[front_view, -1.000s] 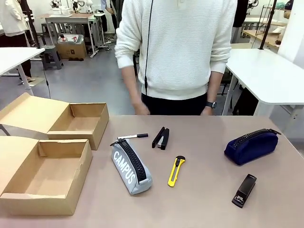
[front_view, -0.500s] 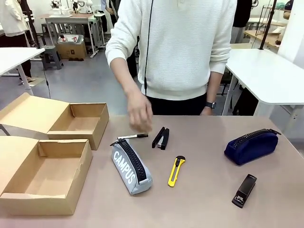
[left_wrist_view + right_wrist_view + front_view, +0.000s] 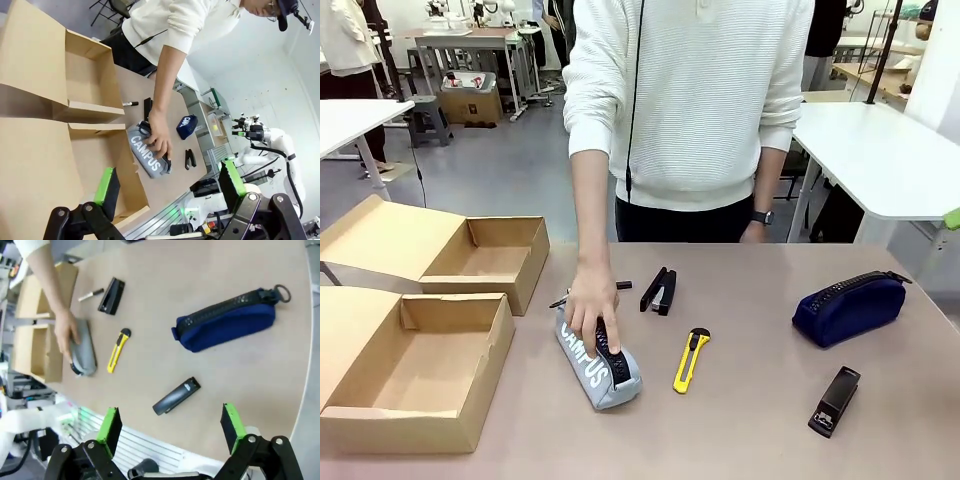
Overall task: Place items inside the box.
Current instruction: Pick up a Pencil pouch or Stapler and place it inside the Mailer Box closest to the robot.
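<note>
Only one readable bit: "CAMPUS" in white capitals along the side of the grey pouch [image 3: 145,159], clear from the left wrist view. Half covered by the person's hand [image 3: 588,312] from the front. White mark on the navy pouch [image 3: 186,126] too, way too small to read.

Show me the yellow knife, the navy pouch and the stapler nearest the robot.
Yellow knife [image 3: 690,363]: front view, middle of its yellow body.
Navy pouch [image 3: 850,312]: front view, side fabric below the zip.
Near stapler [image 3: 834,401]: front view, middle of its top.
</note>
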`<control>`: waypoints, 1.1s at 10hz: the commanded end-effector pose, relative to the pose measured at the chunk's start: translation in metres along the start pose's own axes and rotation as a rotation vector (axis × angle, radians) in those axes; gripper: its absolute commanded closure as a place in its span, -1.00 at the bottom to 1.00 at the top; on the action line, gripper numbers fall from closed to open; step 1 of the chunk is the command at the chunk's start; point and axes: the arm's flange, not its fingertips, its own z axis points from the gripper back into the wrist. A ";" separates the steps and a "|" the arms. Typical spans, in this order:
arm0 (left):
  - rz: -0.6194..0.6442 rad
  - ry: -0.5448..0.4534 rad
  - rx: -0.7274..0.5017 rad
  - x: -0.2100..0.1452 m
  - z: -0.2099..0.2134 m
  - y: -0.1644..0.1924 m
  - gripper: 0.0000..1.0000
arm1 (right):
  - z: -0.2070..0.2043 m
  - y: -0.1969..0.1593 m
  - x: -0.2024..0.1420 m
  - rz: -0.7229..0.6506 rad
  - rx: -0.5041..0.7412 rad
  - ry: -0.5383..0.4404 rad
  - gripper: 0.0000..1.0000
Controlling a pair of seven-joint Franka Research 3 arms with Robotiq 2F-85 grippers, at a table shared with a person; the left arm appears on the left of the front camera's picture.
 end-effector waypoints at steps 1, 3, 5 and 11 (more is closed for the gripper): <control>-0.028 -0.013 -0.024 0.002 0.000 0.000 -1.00 | -0.035 0.007 0.022 0.170 -0.001 0.087 -1.00; -0.028 -0.013 -0.024 0.002 0.000 0.000 -1.00 | -0.086 -0.006 0.060 0.525 -0.027 0.085 -1.00; -0.028 -0.013 -0.024 0.002 0.000 0.000 -1.00 | -0.110 -0.024 0.076 0.827 -0.079 0.171 -1.00; -0.028 -0.013 -0.024 0.002 0.000 0.000 -1.00 | -0.166 -0.034 0.094 0.937 0.027 0.272 -1.00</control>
